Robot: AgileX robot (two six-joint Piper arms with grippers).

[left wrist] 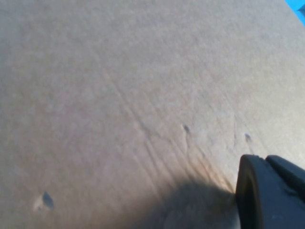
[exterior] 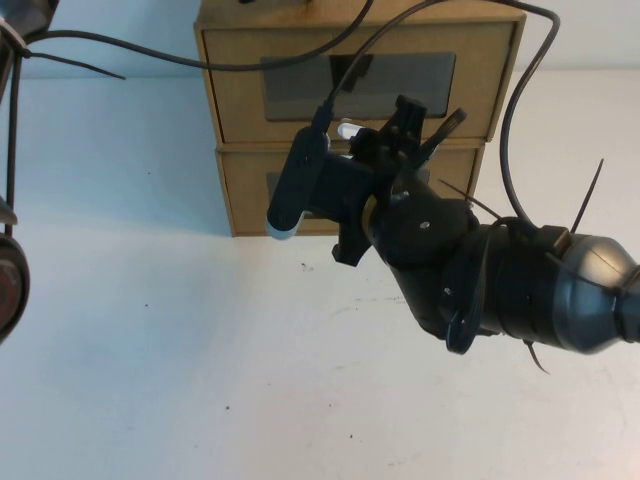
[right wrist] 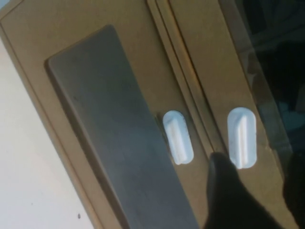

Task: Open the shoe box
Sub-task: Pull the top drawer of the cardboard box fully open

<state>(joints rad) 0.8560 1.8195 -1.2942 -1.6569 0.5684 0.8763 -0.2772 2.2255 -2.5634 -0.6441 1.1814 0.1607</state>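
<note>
stacked brown cardboard shoe boxes (exterior: 250, 80) shut. right claw (exterior: 425, 115) spread, just before their white oval plastic handles (right wrist: 242, 138) (none gripped). straddle one handle squarely, pinch, pull straight. left claw (left wrist: 269, 191) away left of boxes, state: cannot tell.

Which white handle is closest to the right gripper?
The handle beside the dark glass window: a finger of the open right gripper is right by its end. The other handle, across the seam, sits farther off. Left gripper hangs over the table.
</note>
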